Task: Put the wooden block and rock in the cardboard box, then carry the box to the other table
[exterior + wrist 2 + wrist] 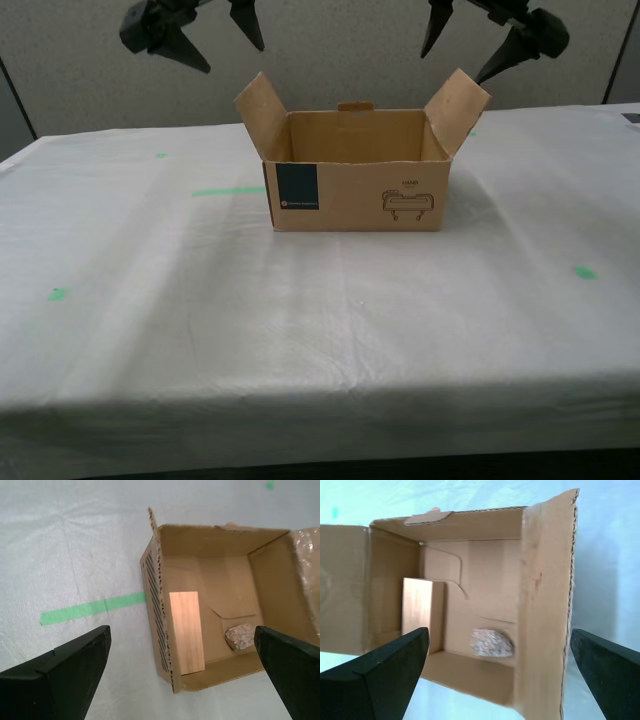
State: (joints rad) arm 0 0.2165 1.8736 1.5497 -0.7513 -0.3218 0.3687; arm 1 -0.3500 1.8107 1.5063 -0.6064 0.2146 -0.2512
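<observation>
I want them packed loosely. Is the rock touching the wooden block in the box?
Apart. The second wrist view shows bare box floor between the wooden block and the rock.

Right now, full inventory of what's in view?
cardboard box: 1, brown, mid-table in the exterior view, flaps open
wooden block: 1, pale tan, inside the box against a side wall
rock: 1, pinkish-beige, on the box floor, apart from the block
table: 1, wrinkled white top, under the box
tape marks: several, green; one strip runs up to the box, small dots elsewhere
my first gripper: black, open, above the box
my second gripper: black, open, above the box
</observation>
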